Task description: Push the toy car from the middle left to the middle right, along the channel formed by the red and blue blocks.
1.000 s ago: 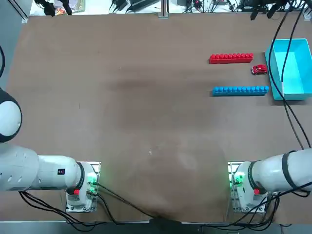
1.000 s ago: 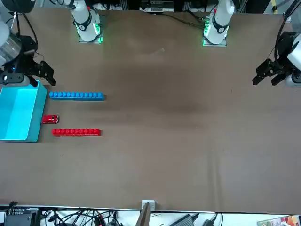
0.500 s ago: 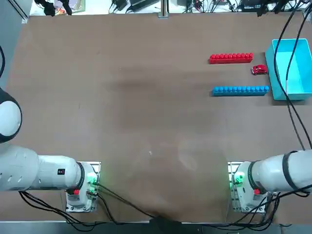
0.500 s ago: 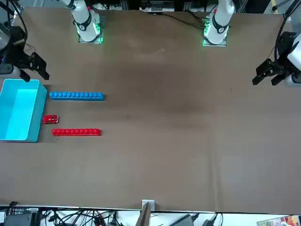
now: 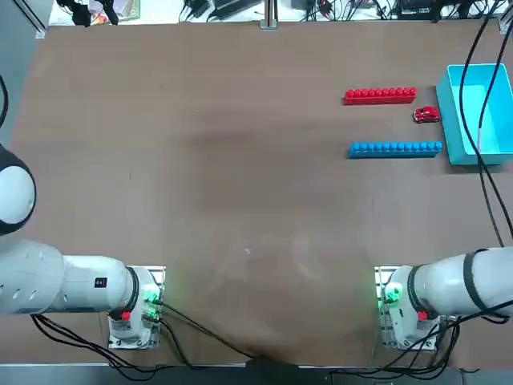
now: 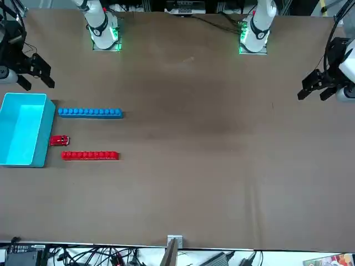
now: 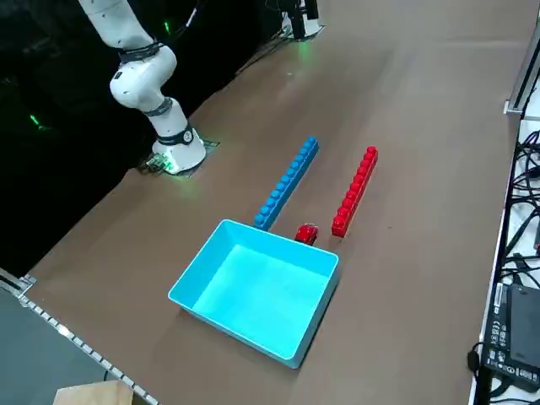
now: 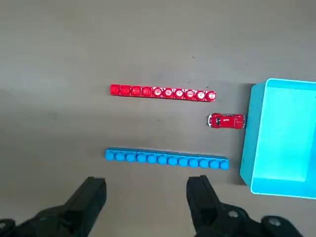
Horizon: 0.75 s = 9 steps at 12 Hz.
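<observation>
The tiny red toy car [image 5: 426, 115] stands at the right end of the channel [image 5: 385, 122], between the red block bar [image 5: 380, 95] and the blue block bar [image 5: 395, 148], close to the bin wall. The wrist view shows the car [image 8: 226, 121] just past the end of the red bar [image 8: 163, 92], opposite the end of the blue bar [image 8: 167, 158]. My right gripper [image 8: 145, 190] hangs high above the table, open and holding nothing, on the robot's side of the blue bar. In the front view the gripper [image 6: 40, 86] is near the table's edge, apart from the car [image 6: 59, 141].
A light-blue open bin [image 5: 479, 112] sits at the right end of both bars, and its inside [image 7: 257, 287] holds nothing. The right arm's black cable [image 5: 481, 136] crosses over the bin. The arm's base [image 7: 173, 156] stands near the blue bar.
My right gripper has risen a little, with hardly any sideways movement. The car, both bars and the bin have not moved.
</observation>
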Tool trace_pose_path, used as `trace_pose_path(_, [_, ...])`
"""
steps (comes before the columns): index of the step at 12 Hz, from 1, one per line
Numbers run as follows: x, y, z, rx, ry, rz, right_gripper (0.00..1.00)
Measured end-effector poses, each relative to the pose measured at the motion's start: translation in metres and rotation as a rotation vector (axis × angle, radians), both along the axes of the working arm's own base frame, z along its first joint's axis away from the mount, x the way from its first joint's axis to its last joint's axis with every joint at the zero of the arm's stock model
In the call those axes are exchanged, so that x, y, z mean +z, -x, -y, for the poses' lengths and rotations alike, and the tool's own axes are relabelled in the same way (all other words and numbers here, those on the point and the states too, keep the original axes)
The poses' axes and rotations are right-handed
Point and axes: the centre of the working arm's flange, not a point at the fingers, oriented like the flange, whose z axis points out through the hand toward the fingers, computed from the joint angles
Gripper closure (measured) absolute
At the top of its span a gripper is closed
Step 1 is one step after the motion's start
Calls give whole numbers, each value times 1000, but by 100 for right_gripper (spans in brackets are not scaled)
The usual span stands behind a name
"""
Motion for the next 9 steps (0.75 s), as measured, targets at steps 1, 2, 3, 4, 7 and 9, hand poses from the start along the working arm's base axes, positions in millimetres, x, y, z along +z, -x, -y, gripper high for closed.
trace_pose_path(1, [0,0,1,-2,0,-4,0])
trace_pose_path(2, [-1,1,5,-10,1,-12,0])
trace_pose_path(3, [-3,4,21,-38,2,-43,0])
trace_pose_path(4, [-3,6,26,-46,1,-52,0])
trace_pose_path(7, [0,14,30,-52,-1,-60,0])
trace_pose_path(9, [2,16,28,-49,-1,-57,0])
